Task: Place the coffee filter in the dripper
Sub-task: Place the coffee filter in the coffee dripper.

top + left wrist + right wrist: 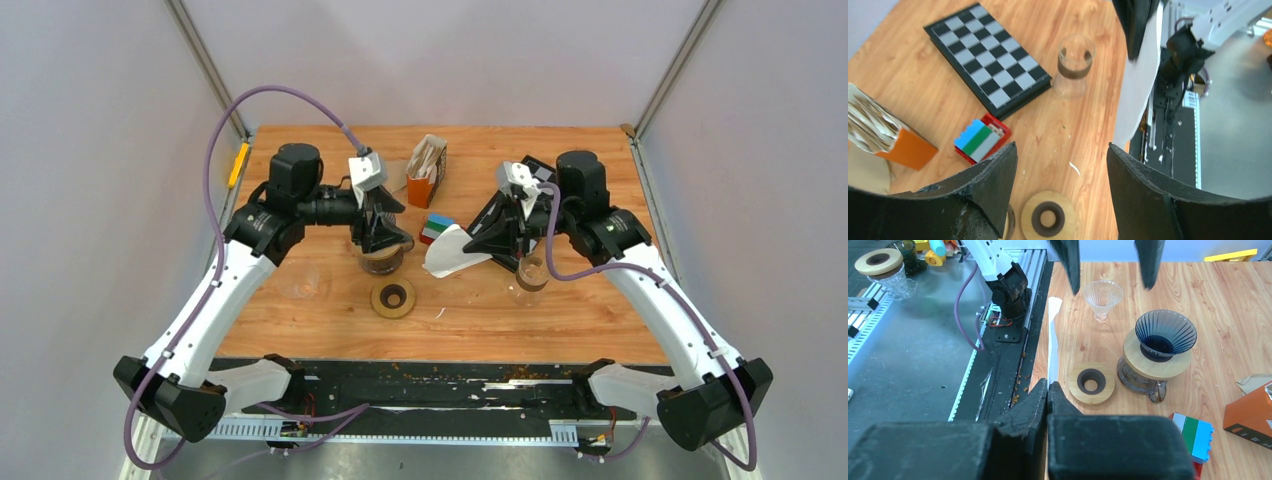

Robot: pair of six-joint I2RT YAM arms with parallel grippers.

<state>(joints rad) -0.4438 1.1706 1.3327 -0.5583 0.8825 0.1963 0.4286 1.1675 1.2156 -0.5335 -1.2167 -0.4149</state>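
Right wrist: right gripper (1048,387) is clamping the coffee filter (1052,340) beside the dripper (1166,334); left gripper (1061,147) is hovering open above it.

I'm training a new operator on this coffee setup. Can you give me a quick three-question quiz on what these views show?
1. True or false: the coffee filter already sits inside the blue dripper.
2. What does the blue dripper rest on? A) a mug B) a wooden collar on a glass carafe C) a metal stand
3. Fill in: the ___ end effector is shut on the filter, while the other stands open.
Key: 1 false, the right end effector holds it clear of the dripper. 2 B. 3 right; the left end effector is the open one.
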